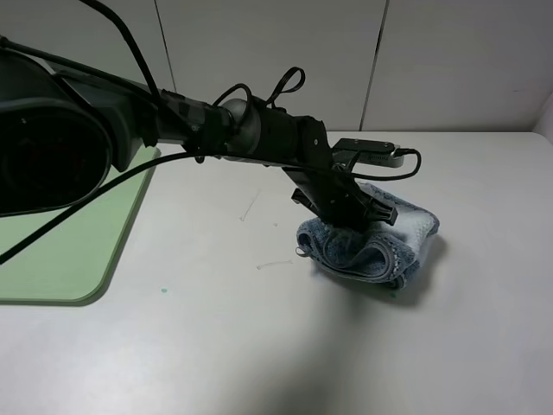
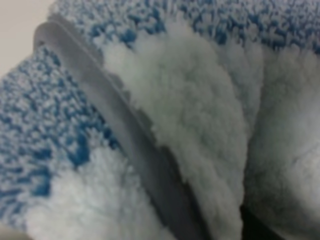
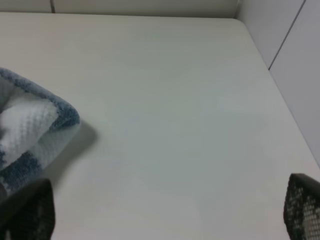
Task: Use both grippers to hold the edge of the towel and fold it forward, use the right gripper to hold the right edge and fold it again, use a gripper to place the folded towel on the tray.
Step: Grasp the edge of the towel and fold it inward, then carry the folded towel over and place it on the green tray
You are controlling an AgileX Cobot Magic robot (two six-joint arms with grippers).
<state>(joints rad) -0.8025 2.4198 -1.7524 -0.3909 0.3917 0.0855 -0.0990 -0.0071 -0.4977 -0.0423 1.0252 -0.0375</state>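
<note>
- The tray [image 1: 60, 251] lies at the far left of the table [image 1: 259, 346], flat and bare where I can see it; the folded bundle should end up there, so I judge the carry is what remains.
- My left arm reaches across the middle from that side, which puts my left gripper [image 1: 363, 216] down on top of the towel [image 1: 380, 246].
- The towel sits right of centre, well apart from the tray, bunched into a thick rounded wad with its blue and pale stripes showing.
- In my left wrist view the towel's pile fills everything, and the grey hem [image 2: 125, 135] runs diagonally through the folds, so I am pressed right into the cloth.
- My left fingers are buried in the bundle and narrow around it; I take this as a pinch on several layers at once, so the fold stays together when lifted.
- My right gripper [image 3: 165, 220] hangs off to the right above bare table, fingers spread wide and holding nothing, with one corner of the towel just beside it.
</note>
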